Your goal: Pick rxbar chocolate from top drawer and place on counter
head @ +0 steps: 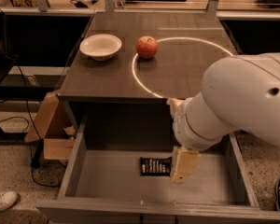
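Observation:
The rxbar chocolate (155, 166), a flat black wrapper with white lettering, lies on the floor of the open top drawer (79, 171), near the middle. My gripper (184, 165) hangs down inside the drawer at the bar's right end and covers that end. The big white arm fills the right side of the view above the drawer. The counter (107, 78) is the dark tabletop behind the drawer, with a bright ring of light on it.
A white bowl (101, 46) and a red apple (147, 46) stand on the counter's back part. A cardboard box (49, 134) sits on the floor left of the drawer. A shoe (2, 201) shows at the lower left.

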